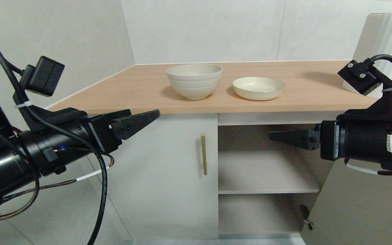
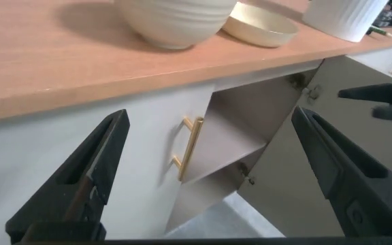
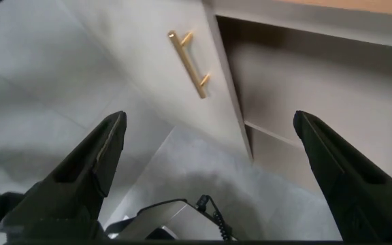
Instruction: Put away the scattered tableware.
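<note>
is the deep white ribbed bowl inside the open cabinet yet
No, the deep white ribbed bowl stands on the wooden countertop, beside the shallow cream dish.

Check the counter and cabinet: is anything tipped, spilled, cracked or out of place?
Nothing stands out. The deep bowl and the shallow dish sit upright and apart on the counter, with no spill or crack visible. The right cabinet door stands open, which suits putting them away.

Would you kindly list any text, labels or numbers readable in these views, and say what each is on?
No text is legible.
Right arm's white wrist label: print too small to read.
Deep bowl, shallow bowl, cabinet door: no markings.
</note>
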Motion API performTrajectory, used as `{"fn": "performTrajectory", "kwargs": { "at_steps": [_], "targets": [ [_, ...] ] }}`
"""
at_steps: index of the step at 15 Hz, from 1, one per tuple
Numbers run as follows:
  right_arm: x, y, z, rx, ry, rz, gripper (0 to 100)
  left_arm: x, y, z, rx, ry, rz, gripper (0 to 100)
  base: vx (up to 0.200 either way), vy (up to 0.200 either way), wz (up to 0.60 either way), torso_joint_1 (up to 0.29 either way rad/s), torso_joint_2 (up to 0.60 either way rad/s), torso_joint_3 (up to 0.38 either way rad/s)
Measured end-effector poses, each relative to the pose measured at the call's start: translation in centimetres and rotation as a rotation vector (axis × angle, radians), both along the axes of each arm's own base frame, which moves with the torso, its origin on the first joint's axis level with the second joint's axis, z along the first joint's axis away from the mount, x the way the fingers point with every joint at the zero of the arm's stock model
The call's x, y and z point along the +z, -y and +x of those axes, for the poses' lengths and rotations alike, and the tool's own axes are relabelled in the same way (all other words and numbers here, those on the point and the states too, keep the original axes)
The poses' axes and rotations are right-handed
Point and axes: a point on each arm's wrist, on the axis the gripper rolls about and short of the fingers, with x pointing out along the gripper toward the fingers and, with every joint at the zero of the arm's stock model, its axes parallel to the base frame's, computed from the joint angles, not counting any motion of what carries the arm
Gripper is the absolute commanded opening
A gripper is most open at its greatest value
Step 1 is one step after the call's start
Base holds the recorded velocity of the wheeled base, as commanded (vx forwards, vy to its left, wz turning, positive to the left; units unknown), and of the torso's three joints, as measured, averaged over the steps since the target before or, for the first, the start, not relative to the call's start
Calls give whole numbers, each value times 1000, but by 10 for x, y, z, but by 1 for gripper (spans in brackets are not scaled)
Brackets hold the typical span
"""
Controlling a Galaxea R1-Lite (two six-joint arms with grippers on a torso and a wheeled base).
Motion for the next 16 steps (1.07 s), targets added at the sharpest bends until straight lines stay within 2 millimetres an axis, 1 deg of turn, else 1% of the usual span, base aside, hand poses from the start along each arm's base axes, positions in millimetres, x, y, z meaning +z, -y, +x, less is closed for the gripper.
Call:
{"fn": "performTrajectory", "kwargs": {
  "at_steps": [3,6,9,12,16],
  "targets": [
    [0,1,-2,0,0,0,100,-2,2,4,-4,-12,5,100,0,0,0,9,-63,-54],
    [1,1,-2,-1,3,2,100,-5,5,10,-8,-23,10,100,0,0,0,79,-250,-277],
    [-1,0,0,-1,-2,-1,100,-11,8,16,-10,-47,20,100,0,0,0,123,-502,-313],
    [-2,-2,5,-6,3,1,100,-19,13,26,-10,-79,33,100,0,0,0,157,-481,-310],
    [-6,-7,17,-15,23,12,100,-6,23,50,-8,-96,40,100,0,0,0,176,-467,-299]
  ]
}}
